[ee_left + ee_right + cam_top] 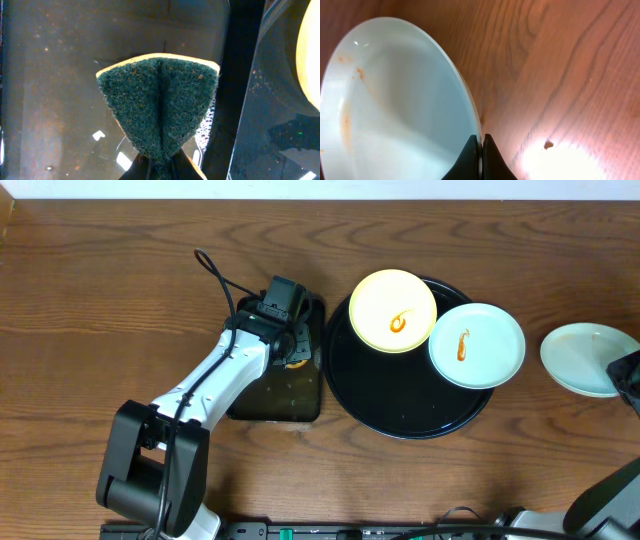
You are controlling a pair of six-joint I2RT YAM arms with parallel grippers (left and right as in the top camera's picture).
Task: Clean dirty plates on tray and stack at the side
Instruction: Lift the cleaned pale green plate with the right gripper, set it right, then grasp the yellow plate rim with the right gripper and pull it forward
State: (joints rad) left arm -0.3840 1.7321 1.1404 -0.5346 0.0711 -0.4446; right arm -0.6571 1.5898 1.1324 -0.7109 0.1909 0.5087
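Observation:
The round black tray [400, 415] holds a pale yellow plate [380, 305] and a pale blue-white plate [490, 350], each with an orange smear. A second blue-white plate [580, 358] is held above the table at the far right. My right gripper [481, 145] is shut on its rim; the plate [395, 110] shows faint orange streaks. My left gripper [162, 167] is shut on a folded green and yellow sponge [160, 107], over the small rectangular black tray [275, 395] of water. In the overhead view the left gripper [290, 345] sits at that tray's far end.
The round tray's rim and the yellow plate's edge [307, 60] show at the right of the left wrist view. Bare wooden table [560, 75] lies beside the gripped plate. A black cable [215, 275] loops behind the left arm.

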